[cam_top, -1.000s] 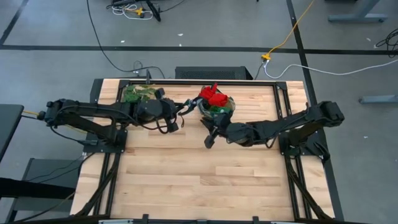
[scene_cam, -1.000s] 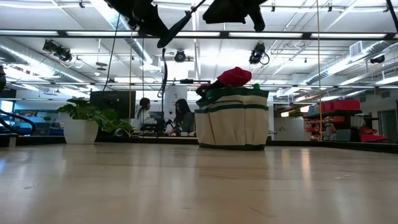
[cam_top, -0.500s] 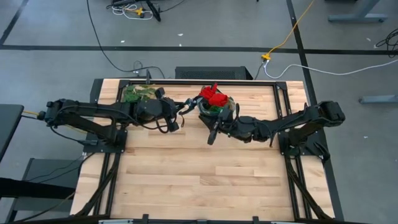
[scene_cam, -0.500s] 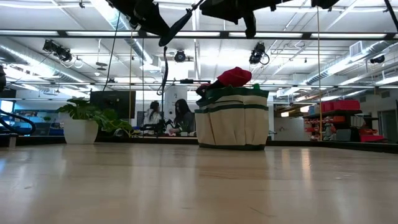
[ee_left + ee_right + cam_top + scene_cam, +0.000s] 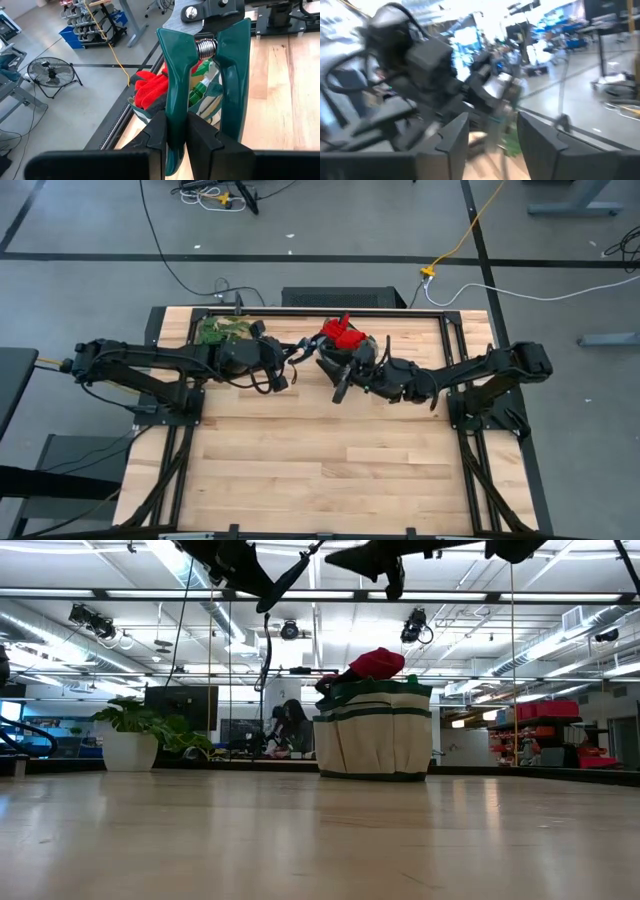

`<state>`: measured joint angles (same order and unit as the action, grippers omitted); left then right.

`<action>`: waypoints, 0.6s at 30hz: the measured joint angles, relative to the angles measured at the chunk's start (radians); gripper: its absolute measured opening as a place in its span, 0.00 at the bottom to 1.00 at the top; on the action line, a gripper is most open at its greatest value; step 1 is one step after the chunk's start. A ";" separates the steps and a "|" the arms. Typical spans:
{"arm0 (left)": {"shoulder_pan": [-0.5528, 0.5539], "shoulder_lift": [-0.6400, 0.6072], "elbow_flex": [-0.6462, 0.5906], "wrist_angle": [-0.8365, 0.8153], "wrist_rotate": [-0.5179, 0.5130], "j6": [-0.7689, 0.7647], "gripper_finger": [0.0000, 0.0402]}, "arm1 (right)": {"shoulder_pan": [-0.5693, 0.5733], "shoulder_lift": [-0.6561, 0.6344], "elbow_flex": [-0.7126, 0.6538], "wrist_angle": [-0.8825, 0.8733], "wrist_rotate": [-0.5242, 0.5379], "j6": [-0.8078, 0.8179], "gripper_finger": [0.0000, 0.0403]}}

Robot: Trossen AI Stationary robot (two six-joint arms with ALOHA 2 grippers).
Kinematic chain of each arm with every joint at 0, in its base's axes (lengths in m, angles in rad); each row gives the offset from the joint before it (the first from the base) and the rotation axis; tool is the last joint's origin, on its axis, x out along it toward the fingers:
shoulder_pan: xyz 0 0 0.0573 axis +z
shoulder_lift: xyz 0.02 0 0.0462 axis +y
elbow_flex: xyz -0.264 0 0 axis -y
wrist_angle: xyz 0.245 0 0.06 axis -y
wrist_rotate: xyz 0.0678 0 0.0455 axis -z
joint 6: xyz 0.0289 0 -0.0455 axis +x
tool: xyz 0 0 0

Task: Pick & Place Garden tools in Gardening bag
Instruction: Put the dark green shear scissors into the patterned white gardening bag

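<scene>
Holding the shears (image 5: pixel 205 85) aloft beside the bag (image 5: pixel 372 735), left gripper (image 5: pixel 175 135) with fingers pinched on one green handle, blades pointing toward the bag, probably so as to drop in from above. Bag near the table's (image 5: pixel 300 460) far edge, already carrying the gloves (image 5: pixel 340 333) heaped on top and the bottle (image 5: pixel 200 90) inside. Right gripper (image 5: pixel 492 137) raised at the bag's near side, fingers spread and empty, facing the left arm, likely to take or guide the shears. Rake not visible. Sprig (image 5: pixel 222 330) left alone behind the left wrist.
</scene>
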<state>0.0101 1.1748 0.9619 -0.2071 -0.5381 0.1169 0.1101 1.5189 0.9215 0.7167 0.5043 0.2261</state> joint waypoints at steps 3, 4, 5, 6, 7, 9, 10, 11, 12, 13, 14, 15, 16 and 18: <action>0.000 0.000 0.000 0.014 0.000 0.000 0.13 | -0.003 0.013 0.000 0.043 -0.001 -0.002 0.45; -0.002 0.000 0.000 0.019 0.001 0.000 0.13 | -0.005 0.019 0.000 0.049 0.014 -0.001 0.46; -0.002 -0.001 0.000 0.021 0.002 0.000 0.13 | -0.010 0.026 0.000 0.059 0.024 -0.001 0.46; -0.002 -0.001 0.000 0.021 0.002 0.000 0.13 | -0.013 0.032 0.000 0.071 0.028 0.000 0.46; -0.002 -0.001 0.000 0.020 0.002 0.001 0.13 | -0.017 0.037 0.000 0.084 0.027 0.000 0.46; -0.002 -0.001 0.000 0.022 0.002 0.000 0.13 | -0.020 0.048 0.000 0.134 0.014 0.000 0.46; -0.002 -0.001 0.000 0.022 0.002 0.001 0.13 | -0.024 0.055 0.000 0.160 0.006 0.000 0.46; -0.002 -0.001 0.000 0.022 0.002 0.001 0.13 | -0.025 0.063 0.000 0.182 0.000 0.000 0.45; -0.002 -0.001 0.000 0.023 0.002 0.001 0.13 | -0.029 0.070 0.000 0.192 -0.001 -0.001 0.45; -0.002 -0.001 0.000 0.023 0.002 0.001 0.13 | -0.034 0.078 0.000 0.211 0.000 -0.003 0.45; -0.002 -0.001 0.000 0.023 0.002 0.001 0.13 | -0.040 0.083 0.000 0.226 0.000 -0.003 0.44; -0.002 -0.001 0.000 0.023 0.002 0.001 0.13 | -0.045 0.086 0.000 0.236 0.000 -0.002 0.43; -0.002 -0.001 0.000 0.023 0.002 0.001 0.13 | -0.049 0.090 0.001 0.250 0.001 0.000 0.43; -0.002 -0.001 0.000 0.023 0.001 0.001 0.13 | -0.053 0.098 0.013 0.252 0.000 0.000 0.42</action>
<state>0.0082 1.1740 0.9619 -0.1837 -0.5371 0.1181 0.0570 1.6166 0.9345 0.9690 0.5045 0.2264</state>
